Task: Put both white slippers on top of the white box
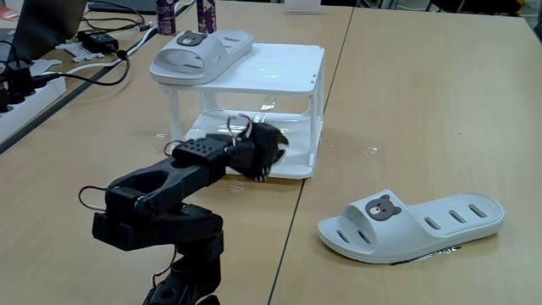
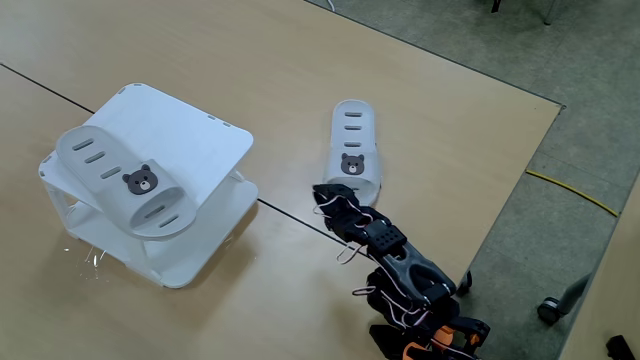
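Observation:
One white slipper (image 1: 196, 54) (image 2: 125, 183) lies flat on the left part of the top of the white box (image 1: 279, 69) (image 2: 190, 128). The other white slipper (image 1: 412, 224) (image 2: 353, 152) lies on the table to the right of the box, bear badge up. My black gripper (image 1: 268, 149) (image 2: 328, 200) hangs above the table between the box and that slipper, in front of the box's lower shelf in a fixed view. It holds nothing. Its dark fingers merge together, so I cannot tell whether the jaws stand open or shut.
Cables, a power strip (image 1: 21, 102) and an adapter (image 1: 100, 40) crowd the far left of the table. Two bottles (image 1: 186, 14) stand behind the box. The table's edge (image 2: 520, 190) runs close to the right of the arm, with floor beyond it.

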{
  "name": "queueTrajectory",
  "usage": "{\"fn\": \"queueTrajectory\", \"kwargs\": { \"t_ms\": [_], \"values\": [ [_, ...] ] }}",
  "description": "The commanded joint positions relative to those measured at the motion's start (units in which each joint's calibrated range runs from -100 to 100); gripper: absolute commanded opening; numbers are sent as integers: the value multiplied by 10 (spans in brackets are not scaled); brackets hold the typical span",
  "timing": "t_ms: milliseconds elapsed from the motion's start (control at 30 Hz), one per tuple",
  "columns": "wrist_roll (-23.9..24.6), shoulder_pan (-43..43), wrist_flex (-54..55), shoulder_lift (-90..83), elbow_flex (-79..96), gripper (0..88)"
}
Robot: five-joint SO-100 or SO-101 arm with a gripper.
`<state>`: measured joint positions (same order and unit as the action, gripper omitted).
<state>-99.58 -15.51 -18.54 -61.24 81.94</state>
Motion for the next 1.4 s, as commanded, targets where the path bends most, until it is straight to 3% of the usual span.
{"fn": "queueTrajectory", "kwargs": {
  "t_ms": [0, 233, 600, 700, 800, 1133, 1233, 1367],
  "values": [
    [-4, -55, 4, -4, 25, 8],
    [-4, -98, 24, 133, 28, 8],
    [-4, -134, 515, 278, 167, 8],
    [-4, -133, 587, 296, 166, 21],
    [-4, -135, 600, 322, 166, 83],
    [-4, -159, 631, 482, 65, 97],
    [-4, -168, 631, 498, 28, 174],
    [-4, -171, 631, 520, -1, 188]
  ]
}}
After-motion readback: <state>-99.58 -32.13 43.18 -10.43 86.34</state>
